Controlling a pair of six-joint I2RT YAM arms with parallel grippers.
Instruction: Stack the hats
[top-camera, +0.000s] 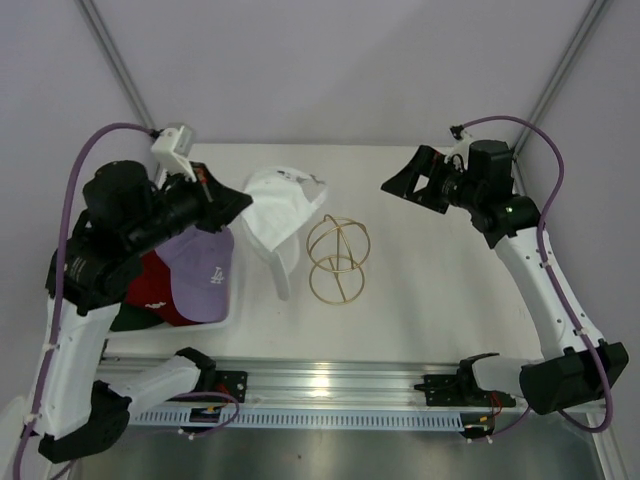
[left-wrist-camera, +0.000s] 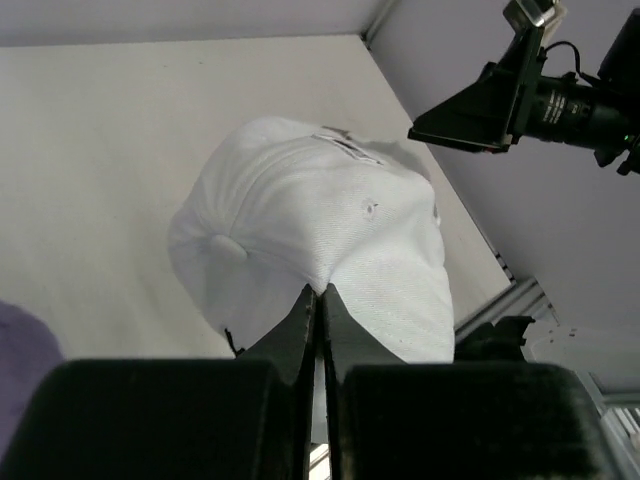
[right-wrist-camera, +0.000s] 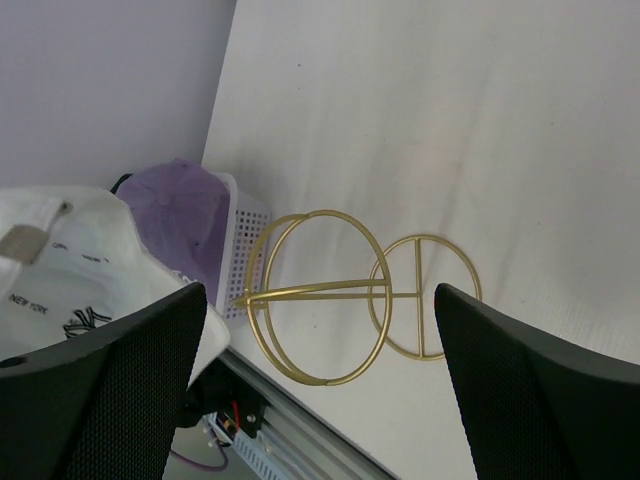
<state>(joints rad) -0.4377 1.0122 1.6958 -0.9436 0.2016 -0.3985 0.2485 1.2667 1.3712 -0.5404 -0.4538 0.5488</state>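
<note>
1. Working over a white bench (top-camera: 450, 300). Near its left edge, toward the near-left corner, a tray (right-wrist-camera: 243, 235) holding the other caps.
2. In that tray: lavender cap (top-camera: 205, 262) on top with its logo showing, red cap (top-camera: 160, 295) under it, green cap (top-camera: 125, 320) peeking out lowest, on the side nearest the left edge. Cannot tell whether anything else lies beneath.
3. Toward the far edge, left of centre: white cap (left-wrist-camera: 330, 220), pinched by a fold of its fabric, brim drooping toward the near edge, labelled inside turned toward the right arm. Looks raised off the bench rather than lying flat, though not certain from these views.
4. Just right of the white cap, mid-bench: gold wire stand (top-camera: 338, 258), bare, touching neither a cap nor any fingers.
5. Left fingers (left-wrist-camera: 300, 335) clenched tight, grasping the white cap.
6. Right fingers (right-wrist-camera: 110, 380) spread wide, holding nothing, hovering toward the far-right corner, well apart from the tray.
7. Step in hand, as judged: carrying the white cap toward the gold wire stand.
8. Next move calls for swinging the cap right until over the wire stand.
9. Then turning the crown upward, lining the cap up with the stand, lowering until the crown nests over it, and only then letting go. Likely to slide off or land lopsided if let go early, with soft fabric held at one fold.
</note>
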